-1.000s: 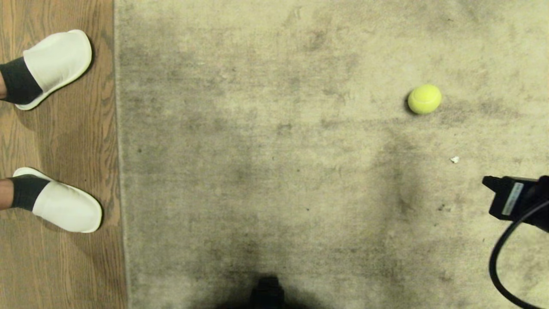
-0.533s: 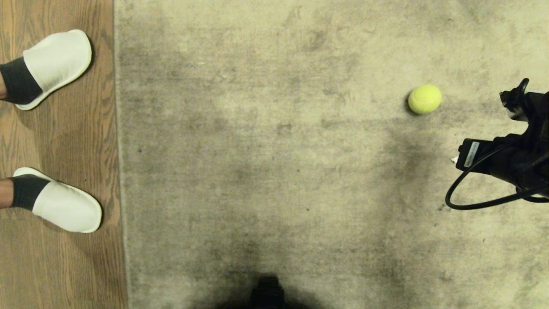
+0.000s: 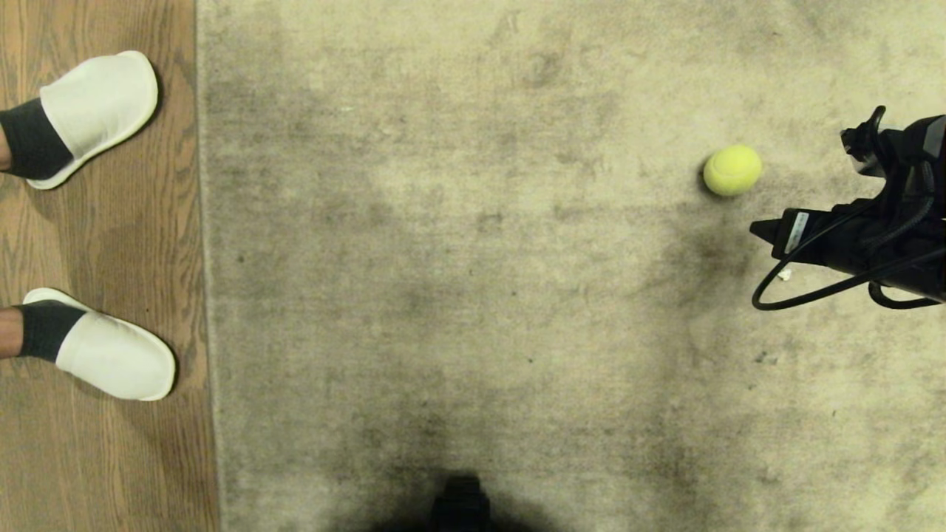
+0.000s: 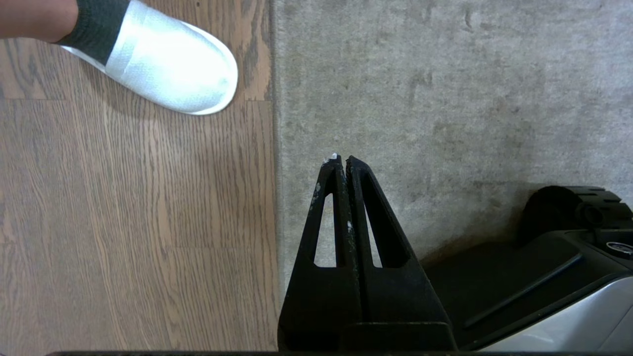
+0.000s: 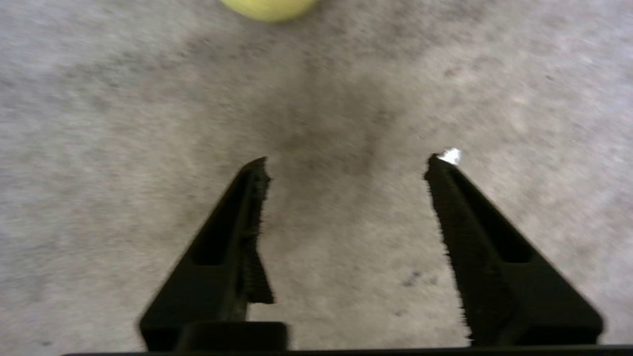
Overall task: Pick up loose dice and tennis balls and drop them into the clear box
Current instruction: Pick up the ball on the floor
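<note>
Carpet [image 3: 473, 258], mottled grey-beige, fills most of the floor, bordered on the robot's left by wood flooring [image 3: 96, 443] where a person's two white slippers [image 3: 100, 111] stand. One tennis ball [image 3: 732, 170] lies on the carpet. Right gripper [image 5: 346, 160] hovers near the ball with its fingers spread apart and empty, the ball just past its tips. Left gripper [image 4: 341, 160] hangs over the carpet's edge, fingers pressed together. A tiny white speck [image 3: 784, 274], perhaps lint, lies below the arm.
</note>
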Robot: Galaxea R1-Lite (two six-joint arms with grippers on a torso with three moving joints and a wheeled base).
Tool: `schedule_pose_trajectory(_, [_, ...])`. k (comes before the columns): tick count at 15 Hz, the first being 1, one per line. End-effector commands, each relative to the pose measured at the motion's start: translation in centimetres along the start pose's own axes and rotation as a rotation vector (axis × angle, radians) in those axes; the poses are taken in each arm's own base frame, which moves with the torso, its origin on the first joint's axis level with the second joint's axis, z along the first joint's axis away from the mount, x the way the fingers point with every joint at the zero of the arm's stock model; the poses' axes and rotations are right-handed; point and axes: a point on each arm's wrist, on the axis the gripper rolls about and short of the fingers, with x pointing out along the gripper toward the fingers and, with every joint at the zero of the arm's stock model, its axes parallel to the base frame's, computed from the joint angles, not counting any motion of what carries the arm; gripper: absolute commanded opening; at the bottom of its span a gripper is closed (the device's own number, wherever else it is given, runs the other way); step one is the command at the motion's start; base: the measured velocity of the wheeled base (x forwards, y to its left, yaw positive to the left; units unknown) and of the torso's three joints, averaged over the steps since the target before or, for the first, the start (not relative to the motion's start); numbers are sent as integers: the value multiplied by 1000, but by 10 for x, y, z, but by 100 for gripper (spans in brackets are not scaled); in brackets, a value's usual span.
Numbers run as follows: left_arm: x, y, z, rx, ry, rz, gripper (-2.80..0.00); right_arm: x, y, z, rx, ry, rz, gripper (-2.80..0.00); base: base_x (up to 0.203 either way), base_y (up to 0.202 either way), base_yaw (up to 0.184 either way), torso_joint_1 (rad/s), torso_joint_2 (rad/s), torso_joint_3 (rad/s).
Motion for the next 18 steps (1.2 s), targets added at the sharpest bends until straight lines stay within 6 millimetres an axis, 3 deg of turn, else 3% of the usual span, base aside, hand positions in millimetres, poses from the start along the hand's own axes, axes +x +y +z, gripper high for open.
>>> schedule_pose_trajectory(1, [0,0,0,1,1,0,-280,4,1,2,0,-6,27,0,0,0,0,0,0,0])
schedule_pose_trajectory(11, [0,0,0,1,1,0,-280,52,1,17,-2,-39,73,0,0,0,0,0,0,0])
schedule_pose_trajectory(18, [0,0,0,1,1,0,-280,66,3,32,-5,-87,78,0,0,0,0,0,0,0])
